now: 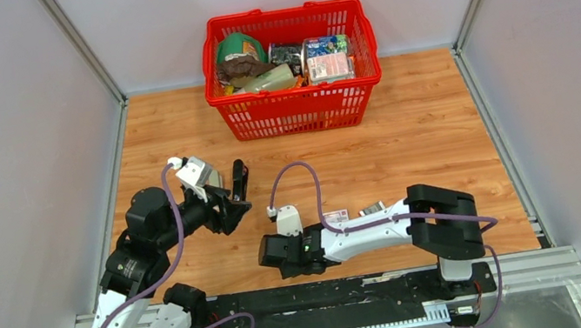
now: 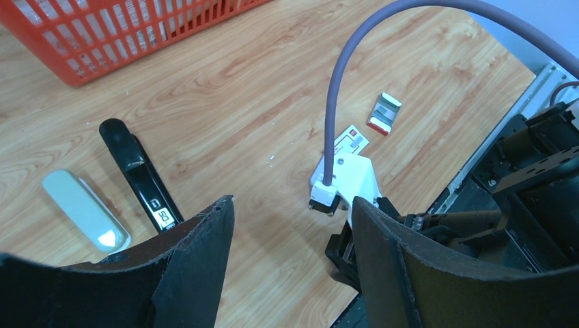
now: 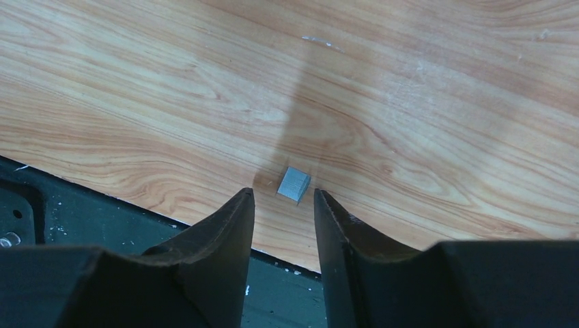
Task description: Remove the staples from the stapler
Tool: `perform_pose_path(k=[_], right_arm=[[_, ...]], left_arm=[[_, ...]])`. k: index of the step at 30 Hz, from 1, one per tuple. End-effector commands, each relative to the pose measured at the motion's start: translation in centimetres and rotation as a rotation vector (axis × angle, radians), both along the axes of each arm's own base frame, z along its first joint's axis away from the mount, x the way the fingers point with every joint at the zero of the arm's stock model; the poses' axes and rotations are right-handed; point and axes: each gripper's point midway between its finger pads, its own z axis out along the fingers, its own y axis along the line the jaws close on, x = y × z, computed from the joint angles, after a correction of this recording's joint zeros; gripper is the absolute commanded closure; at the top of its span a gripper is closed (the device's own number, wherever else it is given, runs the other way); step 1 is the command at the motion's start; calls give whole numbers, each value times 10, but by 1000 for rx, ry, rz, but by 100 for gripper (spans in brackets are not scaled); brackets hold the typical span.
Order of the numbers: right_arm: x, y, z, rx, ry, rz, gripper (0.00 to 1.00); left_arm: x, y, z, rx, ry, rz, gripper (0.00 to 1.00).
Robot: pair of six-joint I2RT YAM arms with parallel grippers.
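Observation:
The slim black stapler (image 1: 238,179) lies flat on the wooden table; in the left wrist view the stapler (image 2: 140,174) is just left of my left finger, with a pale grey elongated piece (image 2: 85,210) beside it. My left gripper (image 2: 292,205) is open and empty, hovering beside the stapler (image 1: 230,209). A small silver block of staples (image 3: 294,184) lies on the table near its front edge. My right gripper (image 3: 283,195) is open, its tips just short of the block and either side of it, not touching; in the top view the right gripper (image 1: 266,251) is low at the table's front.
A red basket (image 1: 298,110) full of packets stands at the back centre. Two small labelled boxes (image 1: 335,217) (image 1: 373,206) lie by the right arm, and show in the left wrist view (image 2: 386,113) (image 2: 351,139). The black base rail (image 1: 334,294) runs along the front edge.

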Motion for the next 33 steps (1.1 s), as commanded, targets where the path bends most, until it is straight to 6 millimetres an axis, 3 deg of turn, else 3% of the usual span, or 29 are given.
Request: perform_pose_path(k=[1,13,33], right_arm=[[2,12,6,28,-17,-18,59],[8,11,-6,-23,-40,-10,60],[11,2,-16,-83,-60,17,75]], left_arm=[[0,-4,8,-22,-31,-18,29],[0,-4,5,-16,-21,-17,29],[1,-3,3,-11,-17,-13,29]])
